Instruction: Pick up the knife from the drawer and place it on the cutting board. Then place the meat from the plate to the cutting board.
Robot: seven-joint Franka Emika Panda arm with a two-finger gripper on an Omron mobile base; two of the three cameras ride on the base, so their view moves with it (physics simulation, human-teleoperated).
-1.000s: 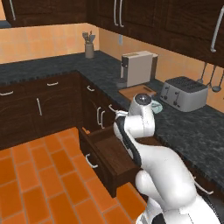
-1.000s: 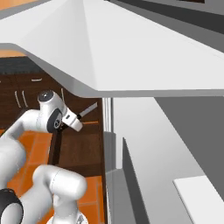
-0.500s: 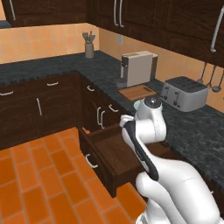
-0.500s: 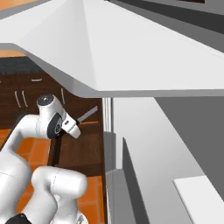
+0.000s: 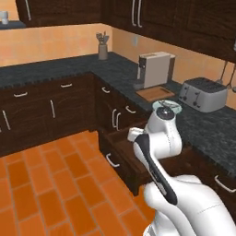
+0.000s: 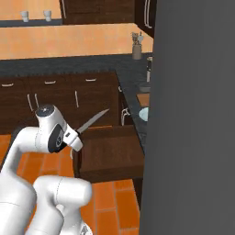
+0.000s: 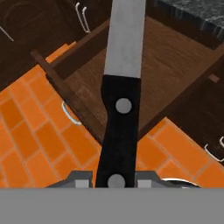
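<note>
Left base view, left to right: dark lower cabinets [image 5: 41, 103] with silver handles stand above an orange tiled floor [image 5: 50, 184]; a utensil holder [image 5: 102, 48] sits in the counter's far corner; the drawer [image 5: 124, 159] stands pulled open below the counter edge, its curved handle facing the floor side; a white coffee machine [image 5: 154, 69] stands behind the cutting board [image 5: 155, 93]; the plate [image 5: 167, 106] lies just beyond the arm's upper joint, partly hidden by it; a silver toaster [image 5: 203, 94] stands at the far right. Whether the meat lies on the plate cannot be told. Right base view: the gripper [image 6: 75, 137] is raised above the floor at the left of the open drawer [image 6: 110, 153], with the knife [image 6: 92, 120] rising from it, blade slanting up and to the right; the plate [image 6: 144, 114] shows as a pale sliver on the counter, and a large grey surface [image 6: 193, 114] blocks the right half. Hand view: the gripper [image 7: 114, 178] pinches the black handle of the knife [image 7: 120, 109] between its 2 fingers, 2 rivets visible, and the silver blade extends over the lighter inside of the drawer [image 7: 166, 83] below.
</note>
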